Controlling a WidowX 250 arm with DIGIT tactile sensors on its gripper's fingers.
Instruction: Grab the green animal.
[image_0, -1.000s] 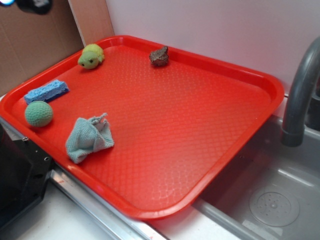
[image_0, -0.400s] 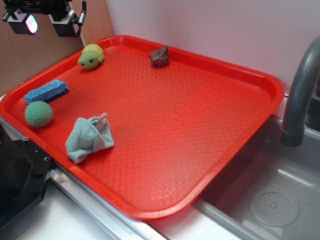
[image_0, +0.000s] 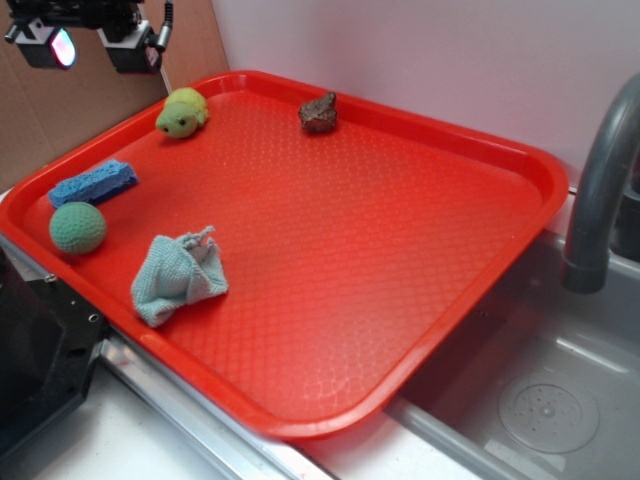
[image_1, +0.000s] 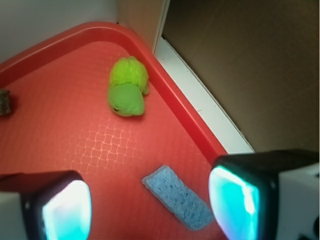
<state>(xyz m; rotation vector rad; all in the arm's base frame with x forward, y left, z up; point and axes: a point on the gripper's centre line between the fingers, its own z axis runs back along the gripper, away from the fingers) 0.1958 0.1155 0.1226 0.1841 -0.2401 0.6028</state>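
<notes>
End effector (image_1: 150, 202) hangs spread above red tray (image_0: 400, 300) beside sink (image_0: 560, 400).

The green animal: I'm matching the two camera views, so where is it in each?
Exterior: the green animal lies at the tray's far left corner.
Wrist: upper centre, by the curved rim.
Shared landmark: the blue sponge, nearer than the animal in the wrist view.

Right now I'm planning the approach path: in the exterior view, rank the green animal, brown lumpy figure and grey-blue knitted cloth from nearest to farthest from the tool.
The tool hangs open at the tray's far-left corner.
1. Green animal: far-left corner, just right of and below the tool.
2. Brown lumpy figure: along the far rim, further right.
3. Grey-blue knitted cloth: near the front-left edge.
</notes>
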